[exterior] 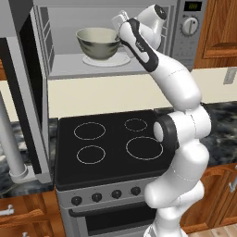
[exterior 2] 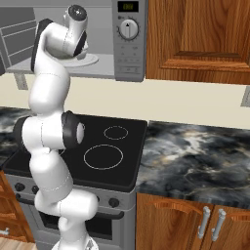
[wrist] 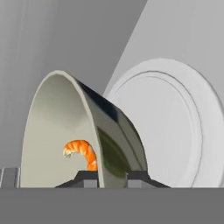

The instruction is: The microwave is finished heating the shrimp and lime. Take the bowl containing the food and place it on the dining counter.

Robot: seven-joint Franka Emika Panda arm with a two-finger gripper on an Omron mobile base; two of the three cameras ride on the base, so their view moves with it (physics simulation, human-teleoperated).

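Straddling the thin rim, the gripper point(wrist: 110, 177) is closed on the bowl point(wrist: 65, 131), one fingertip inside and one outside. The shrimp point(wrist: 82, 152) is seen within; the bowl is set on the white plate point(wrist: 170, 131) inside the microwave point(exterior: 69, 65), door open.

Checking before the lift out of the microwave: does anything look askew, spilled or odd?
Nothing stands out. The bowl sits upright on the white plate inside the open microwave, with the shrimp inside it. The hand is shut on the bowl's rim, one finger inside, one outside.
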